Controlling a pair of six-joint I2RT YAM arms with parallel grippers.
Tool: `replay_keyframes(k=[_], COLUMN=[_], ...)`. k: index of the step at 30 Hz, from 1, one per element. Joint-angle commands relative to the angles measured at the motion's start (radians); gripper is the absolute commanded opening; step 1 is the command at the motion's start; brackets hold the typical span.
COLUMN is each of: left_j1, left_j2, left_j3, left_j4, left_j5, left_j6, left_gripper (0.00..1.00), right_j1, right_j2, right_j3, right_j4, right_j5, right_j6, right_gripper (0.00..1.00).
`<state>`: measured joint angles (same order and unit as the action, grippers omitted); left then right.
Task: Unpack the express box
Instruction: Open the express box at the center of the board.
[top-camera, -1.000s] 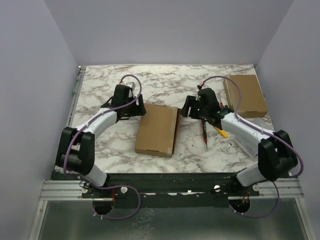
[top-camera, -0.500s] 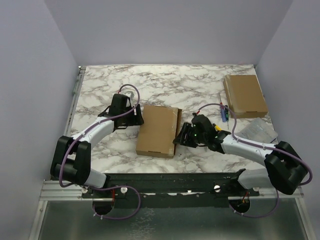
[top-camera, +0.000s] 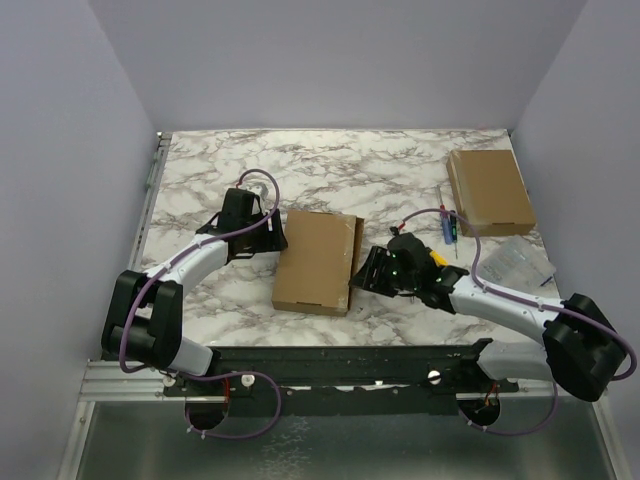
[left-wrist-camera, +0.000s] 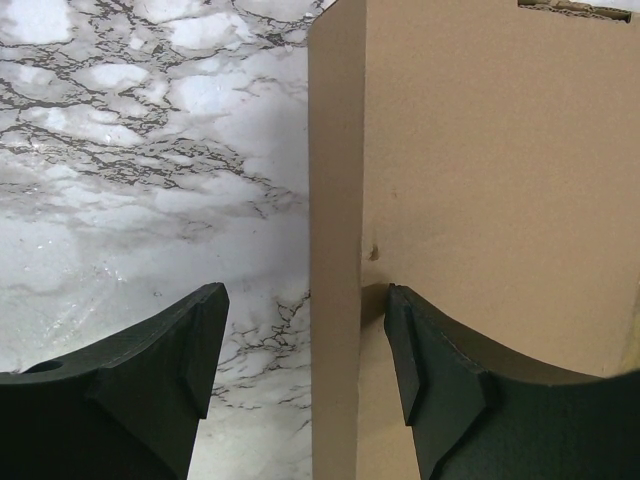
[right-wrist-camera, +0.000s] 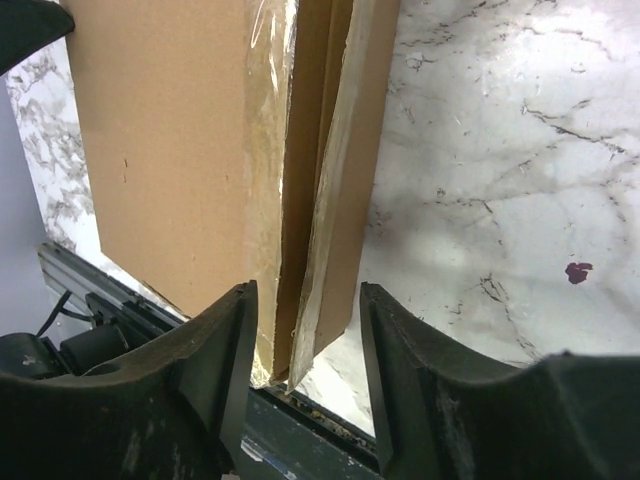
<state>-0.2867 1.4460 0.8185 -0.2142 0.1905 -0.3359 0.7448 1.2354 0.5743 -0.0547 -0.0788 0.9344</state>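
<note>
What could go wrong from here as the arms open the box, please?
The right hand straddles the taped flap without gripping it; closing off-centre, it might pinch only tape and slip. The left hand is open astride the box edge, so a pull could drag the box toward the near edge of the table.

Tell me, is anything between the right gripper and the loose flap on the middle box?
Nothing visible. The right gripper is open and the flap edge lines up between its fingers, with the box top to one side and bare table to the other.
</note>
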Motion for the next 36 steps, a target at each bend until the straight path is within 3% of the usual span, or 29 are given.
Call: replay_keyframes(k=[1, 9, 19, 30, 33, 36], left_j1=[0.006, 0.006, 0.006, 0.006, 0.005, 0.005], left_j2=[0.026, 0.049, 0.062, 0.064, 0.059, 0.055], left_j3=[-0.026, -0.018, -0.020, -0.008, -0.008, -0.005], left_j4=[-0.023, -0.035, -0.049, -0.075, -0.075, -0.074], left_j5=[-0.008, -0.022, -0.062, -0.113, -0.104, -0.079], left_j6=[0.020, 0.015, 0.008, 0.029, 0.035, 0.044], left_gripper=[0.70, 0.70, 0.70, 0.70, 0.70, 0.70], right_j1=[0.032, 0.060, 0.118, 0.119, 0.119, 0.119], right_j2=[-0.004, -0.008, 0.087, -0.039, -0.028, -0.054], right_j3=[-0.011, -0.037, 0.007, -0.145, -0.123, -0.049], right_j4=[-0.051, -0.052, -0.139, -0.155, -0.152, -0.198], right_j5=[0.059, 0.074, 0.172, 0.273, 0.266, 0.287], right_j6=[0.002, 0.017, 0.057, 0.161, 0.118, 0.025], right_gripper=[0.48, 0.36, 0.37, 0.25, 0.26, 0.35])
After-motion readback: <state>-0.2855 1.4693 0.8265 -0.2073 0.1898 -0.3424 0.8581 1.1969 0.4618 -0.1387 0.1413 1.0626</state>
